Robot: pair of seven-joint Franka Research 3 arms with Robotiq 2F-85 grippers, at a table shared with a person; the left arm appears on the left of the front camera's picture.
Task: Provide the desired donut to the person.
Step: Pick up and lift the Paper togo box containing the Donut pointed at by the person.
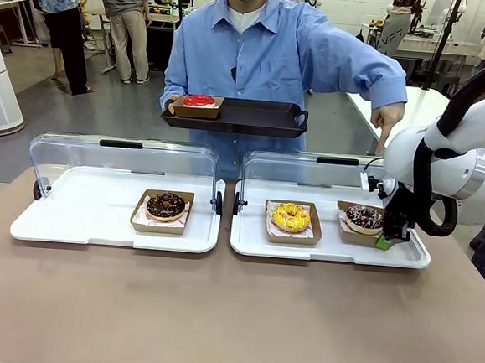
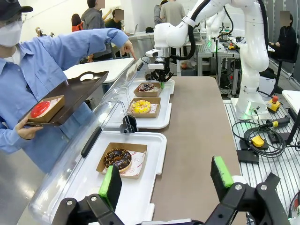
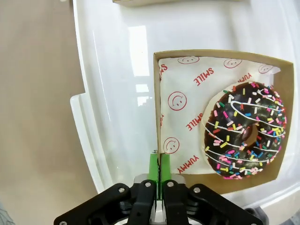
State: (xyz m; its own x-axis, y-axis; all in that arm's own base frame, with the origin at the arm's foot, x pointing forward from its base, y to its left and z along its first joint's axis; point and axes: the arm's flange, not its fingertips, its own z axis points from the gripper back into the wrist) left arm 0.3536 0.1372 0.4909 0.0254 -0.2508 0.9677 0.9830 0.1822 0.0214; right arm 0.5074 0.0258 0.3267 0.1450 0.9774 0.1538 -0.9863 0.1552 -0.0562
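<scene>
Now: right tool pinched on the sprinkle donut's carton wall

I have the right tool point(image 3: 159, 161) closed together on the thin side wall of the brown cardboard carton point(image 3: 156, 93), close to one corner. One green pad sits outside the wall and one inside, over the smiley-printed paper liner. The chocolate-glazed ring donut with white drizzle and coloured sprinkles point(image 3: 225, 126) sits in that carton. In my right wrist view it lies off to one side of the grip, and the pads do not touch it. The carton rests at the robot's-right end of the right-hand white plastic display tray point(image 1: 329, 251) on the tan counter point(image 1: 232, 315).

The person in the light-blue shirt point(image 1: 269, 57) points a hand point(image 1: 388, 119) down toward this end of the tray. Their other hand holds a black rectangular serving tray point(image 1: 255, 128), which already carries a red-glazed donut point(image 1: 199, 101) in its own carton.

I judge the coming move turns on this: the serving tray lies across the counter and toward the robot's left of my grip, so the carton must rise clear first. The donut's weight hangs off one side of the pinch, so it may tip.

The left tool point(image 2: 166, 180) hangs with its pads wide apart and empty, well away.
</scene>
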